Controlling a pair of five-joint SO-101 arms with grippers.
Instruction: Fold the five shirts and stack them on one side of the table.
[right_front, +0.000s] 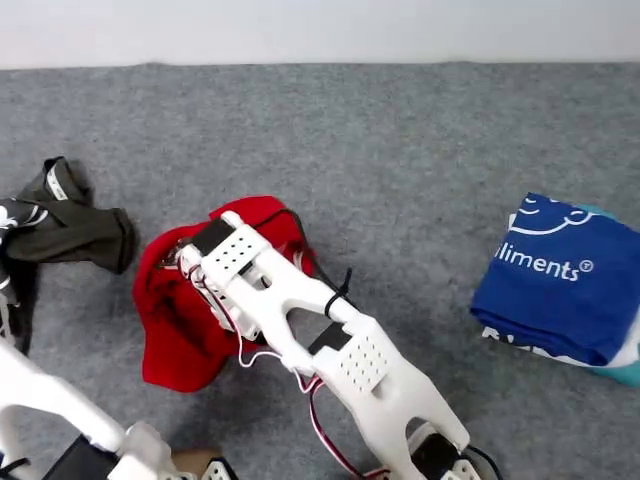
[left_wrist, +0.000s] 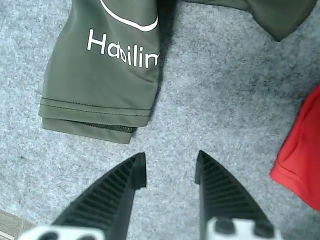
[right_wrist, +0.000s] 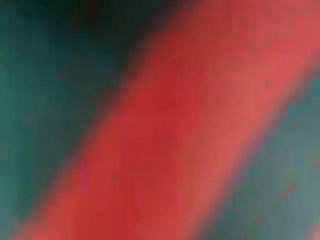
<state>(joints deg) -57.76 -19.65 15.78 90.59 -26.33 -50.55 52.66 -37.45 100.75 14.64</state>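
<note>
High view first. Shows a folded blue shirt (right_front: 555, 280) at the right side of the grey table (right_front: 400, 140), resting on white and teal layers (right_front: 615, 368) underneath. Looks like the start of the stack, perhaps three deep, though hard to count from the edges alone. Leaves, by that judgement, two to fold: a red shirt (right_front: 175, 335) crumpled near the middle, and an olive shirt (right_front: 75, 228) bunched at the left edge and partly cut off there. Puts the right arm (right_front: 300, 300) over the red shirt, with the right gripper down in the cloth and hidden under the arm itself; cannot tell whether clenched or released. Cuts off much of the left arm (right_front: 45, 395) at the lower left corner. Left wrist view next. Finds the left gripper (left_wrist: 170, 159) released, jaws spread and grasping nothing, poised above bare table between an olive sleeve (left_wrist: 100, 75) with white lettering and a red hem (left_wrist: 300, 165). Crops both garments at the frame edges. Right wrist view last. Offers a red band (right_wrist: 165, 130) against dark teal, probably the red shirt pressed close to the lens; too hard to make out for any word on a grip.
</note>
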